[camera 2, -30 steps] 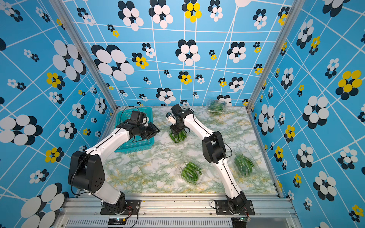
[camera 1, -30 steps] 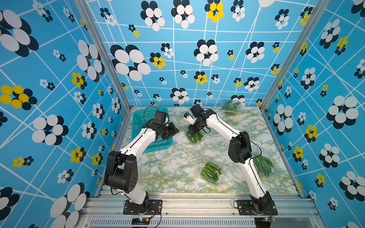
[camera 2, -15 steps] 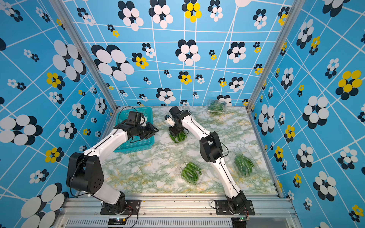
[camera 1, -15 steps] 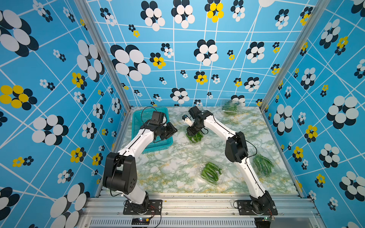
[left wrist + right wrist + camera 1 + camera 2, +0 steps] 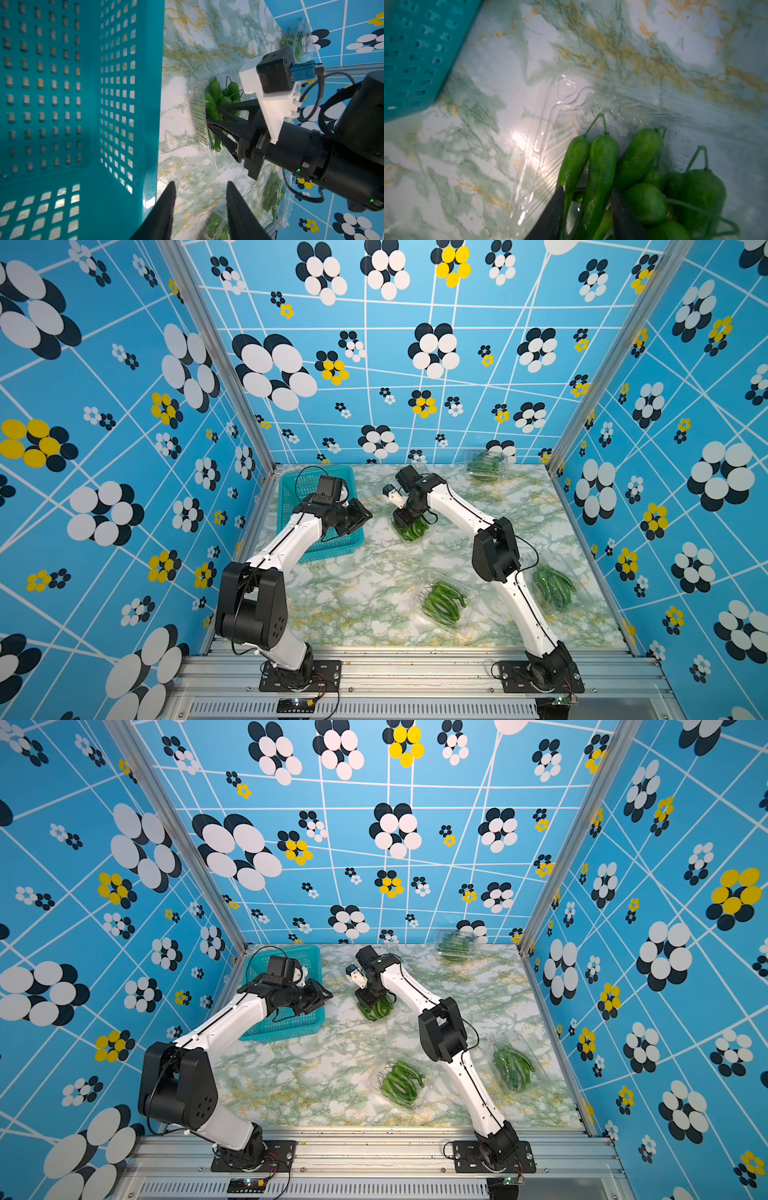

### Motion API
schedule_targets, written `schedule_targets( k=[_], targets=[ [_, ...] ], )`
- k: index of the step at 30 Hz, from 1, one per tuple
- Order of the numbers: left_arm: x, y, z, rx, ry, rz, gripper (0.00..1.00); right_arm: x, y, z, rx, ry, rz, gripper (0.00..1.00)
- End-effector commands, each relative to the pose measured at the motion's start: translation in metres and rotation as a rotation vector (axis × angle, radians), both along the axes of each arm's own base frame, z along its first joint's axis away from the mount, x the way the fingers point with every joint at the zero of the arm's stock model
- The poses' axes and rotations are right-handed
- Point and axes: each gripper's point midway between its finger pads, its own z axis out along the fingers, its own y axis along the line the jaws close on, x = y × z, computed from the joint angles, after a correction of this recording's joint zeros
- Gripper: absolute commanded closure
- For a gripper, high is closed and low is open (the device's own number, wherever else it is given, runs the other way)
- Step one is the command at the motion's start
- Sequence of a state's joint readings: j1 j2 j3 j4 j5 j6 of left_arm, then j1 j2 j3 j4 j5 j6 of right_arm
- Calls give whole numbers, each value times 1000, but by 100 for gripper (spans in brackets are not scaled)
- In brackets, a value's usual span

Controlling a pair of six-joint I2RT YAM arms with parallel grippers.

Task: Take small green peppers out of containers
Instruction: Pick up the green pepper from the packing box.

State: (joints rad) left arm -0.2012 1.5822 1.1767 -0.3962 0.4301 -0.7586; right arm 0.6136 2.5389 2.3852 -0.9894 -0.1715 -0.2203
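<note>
An open clear container lies mid-table behind the centre with small green peppers in it. My right gripper points down into it. In the right wrist view its fingers press against two peppers that fill the gap between them. My left gripper hovers over the teal basket's near right edge, open and empty; in its wrist view marble and part of a clear container of peppers show between the fingers. Closed containers of peppers lie at front centre, front right and against the back wall.
The teal perforated basket stands at the back left, close beside the open container, and looks empty in the left wrist view. Blue patterned walls enclose the marble table on three sides.
My right gripper has sunk a little into the open container and its jaws have narrowed around the peppers. The left arm has barely moved.
</note>
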Motion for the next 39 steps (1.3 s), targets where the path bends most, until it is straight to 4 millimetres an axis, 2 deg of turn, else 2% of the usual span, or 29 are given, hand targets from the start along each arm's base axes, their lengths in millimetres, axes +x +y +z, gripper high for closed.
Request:
schedule_targets(
  k=[1, 6, 11, 18, 22, 26, 27, 36, 39],
  targets=[
    [-1, 3, 5, -16, -19, 1, 58, -13, 3, -12, -17, 50, 28, 64],
    [0, 2, 6, -23, -21, -1, 58, -15, 0, -19, -45, 52, 27, 70],
    [0, 2, 6, -24, -22, -2, 58, -13, -1, -20, -53, 45, 23, 71],
    [1, 0, 3, -38, -18, -3, 58, -12, -1, -17, -54, 34, 19, 93],
    [2, 1, 3, -38, -17, -2, 58, -12, 1, -8, -34, 28, 18, 98],
    [3, 0, 5, -41, -22, -3, 58, -12, 3, -2, -23, 25, 25, 98],
    [3, 0, 5, -41, -22, -4, 58, -14, 3, -3, -26, 30, 29, 95],
    [4, 1, 7, -45, -26, -4, 58, -18, -10, -23, -103, 53, 31, 81],
    [5, 1, 8, -45, -28, -2, 58, -20, -11, -24, -105, 59, 32, 80]
  ],
)
